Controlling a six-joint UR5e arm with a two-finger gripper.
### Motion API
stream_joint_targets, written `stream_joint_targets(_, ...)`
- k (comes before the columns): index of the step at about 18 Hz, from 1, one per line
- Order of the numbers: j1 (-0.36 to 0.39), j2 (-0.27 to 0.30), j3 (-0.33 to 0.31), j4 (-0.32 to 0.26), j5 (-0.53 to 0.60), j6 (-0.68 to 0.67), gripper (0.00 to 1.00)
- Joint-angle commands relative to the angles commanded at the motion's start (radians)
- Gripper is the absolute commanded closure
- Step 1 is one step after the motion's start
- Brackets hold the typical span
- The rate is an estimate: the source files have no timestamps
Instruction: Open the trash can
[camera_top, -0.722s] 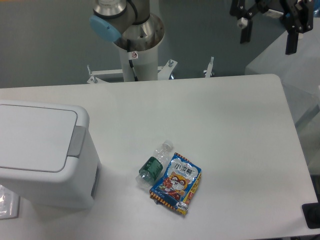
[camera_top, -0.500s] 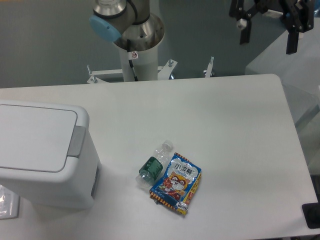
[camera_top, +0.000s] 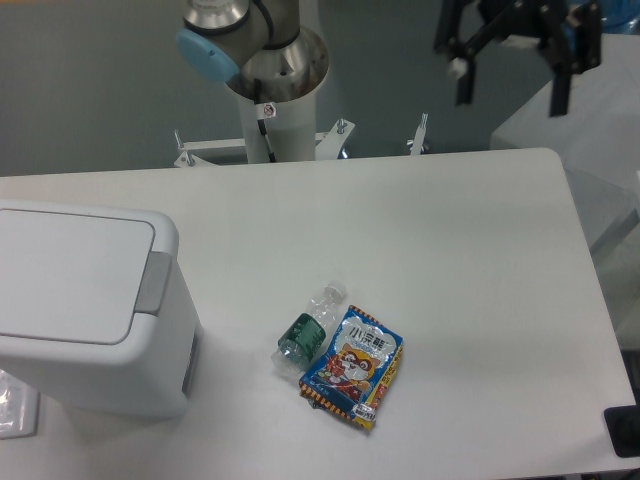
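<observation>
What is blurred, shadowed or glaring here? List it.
Fixed camera view: the gripper at top right is slightly motion-smeared; the trash can casts a soft shadow to its right on the table; the bottle and snack bag stay sharp, with mild sheen on the bag; no harsh glare.

The claw (camera_top: 510, 88) sits at the top edge, which cuts off its upper body; its two dark fingers hang wide apart and look slightly smeared. The trash can (camera_top: 90, 310) runs off the left edge, so its left side and part of the lid are out of view. The arm's base column (camera_top: 272, 70) is also cropped at the top. The print on the snack packet (camera_top: 353, 367) is too small to read, and the bottle (camera_top: 308, 333) lies partly tucked behind it. A dark object (camera_top: 623, 430) at the lower right corner is cut by the edge and cannot be identified. The bench (camera_top: 470, 260) continues past the bottom edge.
</observation>
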Motion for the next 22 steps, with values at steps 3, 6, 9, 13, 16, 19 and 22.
stream_joint_targets(3,-0.06,-0.002,-0.024,-0.002,0.074,0.117,0.0)
stream_joint_targets(6,-0.123,-0.012,-0.028,-0.006,0.086,0.088,0.0)
stream_joint_targets(9,-0.181,-0.031,-0.028,0.002,0.092,0.025,0.0)
stream_joint_targets(13,-0.262,-0.058,-0.023,0.002,0.108,-0.086,0.0)
stream_joint_targets(16,-0.316,-0.086,-0.009,0.006,0.109,-0.202,0.0)
stream_joint_targets(19,-0.345,-0.087,-0.017,0.006,0.109,-0.199,0.0)
stream_joint_targets(22,-0.38,-0.103,-0.015,0.008,0.109,-0.199,0.0)
